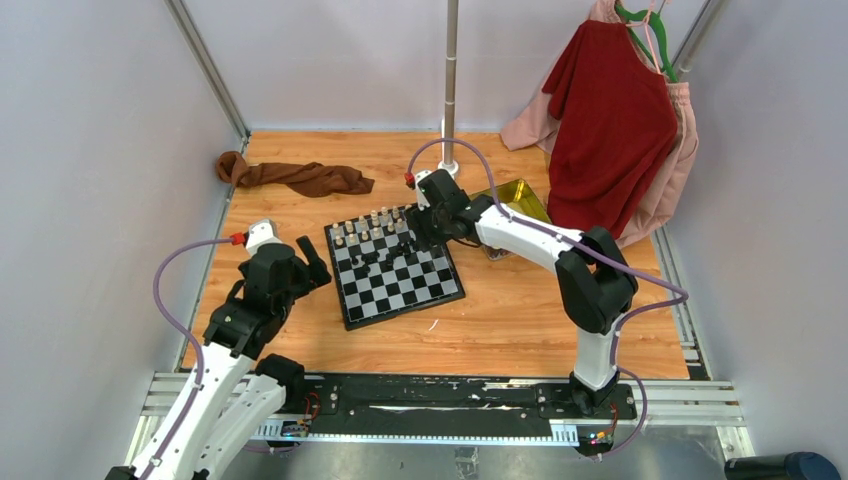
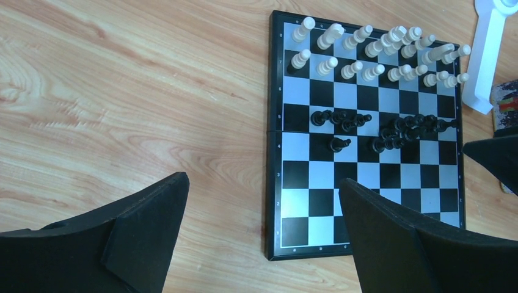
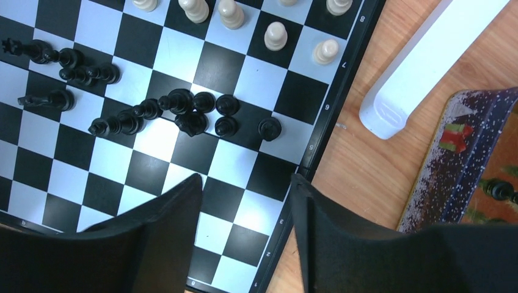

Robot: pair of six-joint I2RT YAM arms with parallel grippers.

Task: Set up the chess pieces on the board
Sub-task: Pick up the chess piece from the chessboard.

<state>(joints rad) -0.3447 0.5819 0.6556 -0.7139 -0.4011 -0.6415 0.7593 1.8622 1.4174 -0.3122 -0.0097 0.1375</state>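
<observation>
The checkered board (image 1: 425, 292) lies mid-table. Cream chess pieces (image 1: 375, 222) stand in two rows along its far edge; black pieces (image 1: 385, 255) are bunched near the middle, several lying down. My left gripper (image 1: 315, 262) is open and empty, just off the board's left edge. In the left wrist view, the gripper (image 2: 262, 180) straddles the board's (image 2: 321, 210) left border, with the cream rows (image 2: 371, 72) and black cluster (image 2: 403, 131) ahead. My right gripper (image 1: 418, 232) is open and empty above the board's far right part. In the right wrist view, the gripper (image 3: 245, 178) hovers over bare squares below the black cluster (image 3: 183, 110).
A yellow tin (image 1: 522, 195) sits right of the board; in the right wrist view it (image 3: 452, 165) holds one black piece (image 3: 498, 190). A pole on a white base (image 1: 450, 150) stands behind the board. A brown cloth (image 1: 295, 177) lies far left. Red clothing (image 1: 610, 120) hangs far right.
</observation>
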